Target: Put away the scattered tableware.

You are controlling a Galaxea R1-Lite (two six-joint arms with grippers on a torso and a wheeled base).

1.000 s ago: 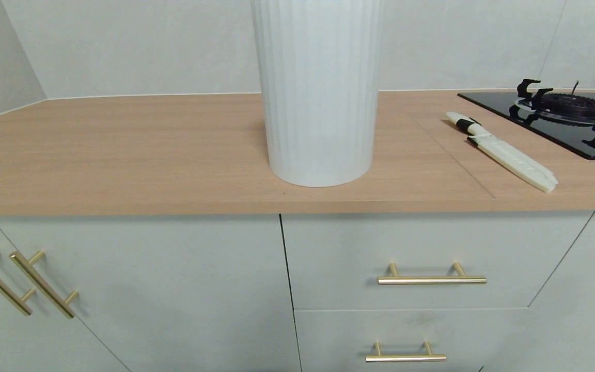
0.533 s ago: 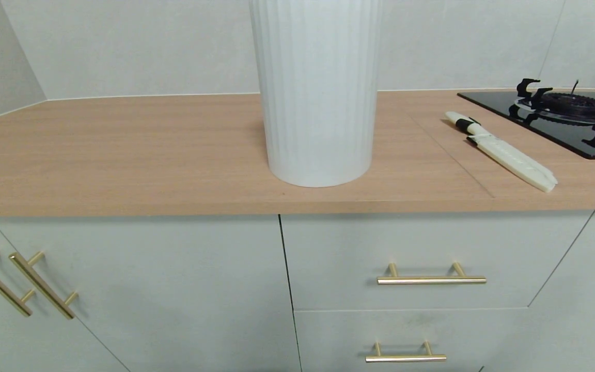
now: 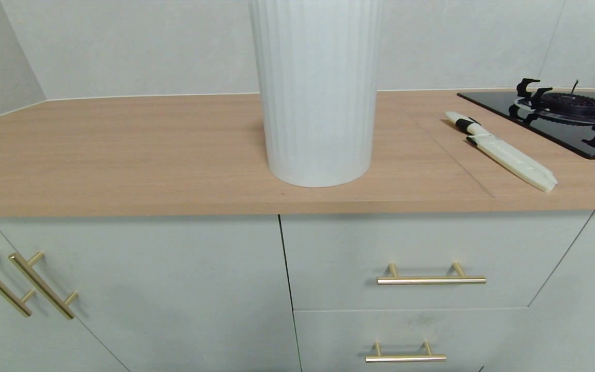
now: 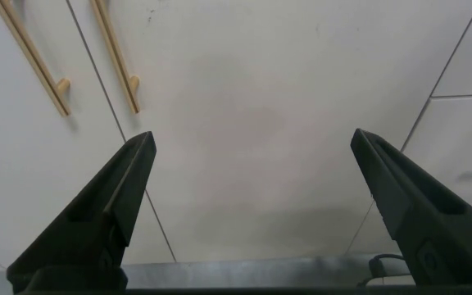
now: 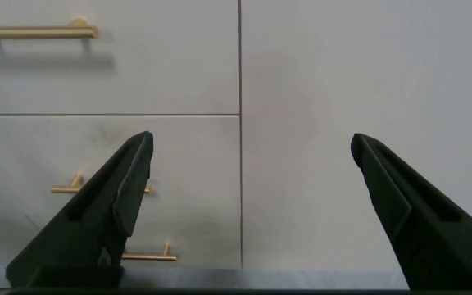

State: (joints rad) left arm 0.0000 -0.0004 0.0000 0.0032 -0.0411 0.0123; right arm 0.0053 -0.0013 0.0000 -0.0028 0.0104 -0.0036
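Observation:
A tall white ribbed container (image 3: 317, 93) stands on the wooden countertop (image 3: 122, 150) near its front edge. To its right lies a cream knife (image 3: 504, 153) with a black band on its handle, blade toward the front. My left gripper (image 4: 252, 147) hangs open in front of the pale cabinet doors, nothing between its dark fingers (image 4: 109, 213). My right gripper (image 5: 248, 147) is open too, facing the drawer fronts below the counter, with its fingers (image 5: 97, 217) apart and empty.
A black gas hob (image 3: 566, 116) sits at the counter's far right. Below are cabinet doors with gold bar handles (image 3: 39, 284) at left and two drawers with gold handles (image 3: 432, 279) at right. Bare counter stretches left of the container.

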